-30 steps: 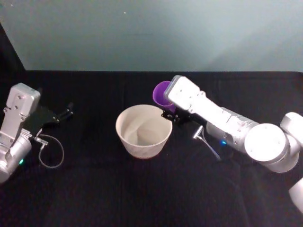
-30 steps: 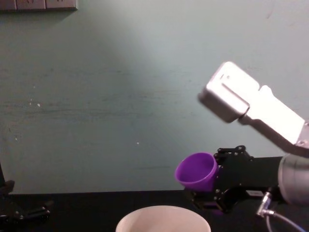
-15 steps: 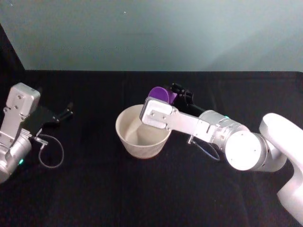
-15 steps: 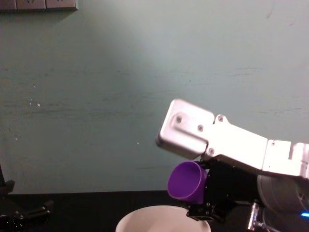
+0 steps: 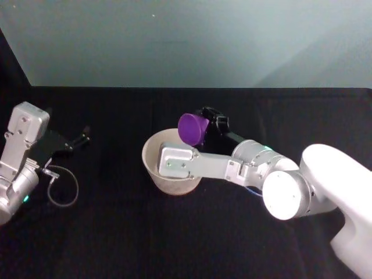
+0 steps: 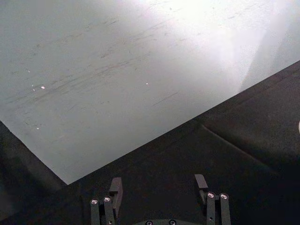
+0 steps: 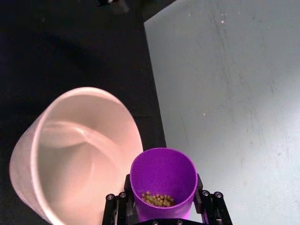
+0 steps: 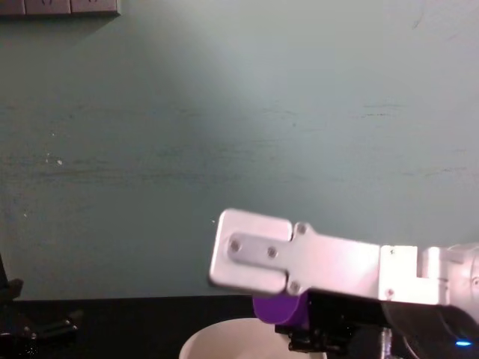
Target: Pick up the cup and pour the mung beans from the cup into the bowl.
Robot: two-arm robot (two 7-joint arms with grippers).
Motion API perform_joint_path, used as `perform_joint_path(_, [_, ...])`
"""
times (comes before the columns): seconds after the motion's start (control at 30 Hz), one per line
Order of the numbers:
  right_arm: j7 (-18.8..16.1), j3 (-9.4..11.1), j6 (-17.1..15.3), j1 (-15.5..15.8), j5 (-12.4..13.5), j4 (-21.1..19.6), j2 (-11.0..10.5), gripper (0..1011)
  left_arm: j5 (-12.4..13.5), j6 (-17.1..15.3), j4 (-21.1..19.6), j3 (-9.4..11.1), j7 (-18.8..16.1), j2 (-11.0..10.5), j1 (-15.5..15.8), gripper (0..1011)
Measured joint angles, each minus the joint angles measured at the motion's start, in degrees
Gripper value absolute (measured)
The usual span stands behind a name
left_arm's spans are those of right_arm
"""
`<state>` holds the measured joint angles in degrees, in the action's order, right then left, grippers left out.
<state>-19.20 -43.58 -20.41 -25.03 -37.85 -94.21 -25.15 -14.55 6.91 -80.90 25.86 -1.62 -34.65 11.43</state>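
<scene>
Right tool (image 7: 162, 188) is pinching the cup (image 5: 190, 128), clamped on it from both sides. In the head view the cup sits just right of the frame's middle. It's up in the air over the back right part of the bowl (image 5: 151, 165) and tipped well over, so you see into its purple mouth and some of its outside.

The bowl stands on the black counter (image 5: 116, 232), pretty much dead centre of the frame. A silver link of the right arm (image 5: 180, 163) crosses in front of its near side and covers part of the wall there.

From the right wrist view you look straight into the cup's mouth. The mung beans (image 7: 158, 200) are bunched in a little pile deep inside the cup, at the lower centre of that picture. The bowl's pale inside is at the lower left, with its rim just beside the cup's lip.

Chest view is trickier because that arm link blocks most of the cup. A bit of purple does poke out underneath it in the lower middle of the frame, just above the bowl's rim at the bottom edge.

Left tool (image 6: 158, 187) is parked over by the left edge of the head view, well apart from the bowl. It's spread apart and pointing across the counter toward the pale wall (image 5: 174, 40), with a loop of cable (image 5: 64, 189) lying near that arm.
</scene>
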Motion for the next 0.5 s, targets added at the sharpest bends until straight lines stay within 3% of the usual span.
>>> perform_joint_path(0.5, [-2.3, -4.2, -1.5, -1.6, -10.5, -0.6, -0.2, 718, 0.0, 0.0, 0.0, 0.0, 0.0, 0.0, 0.0, 1000])
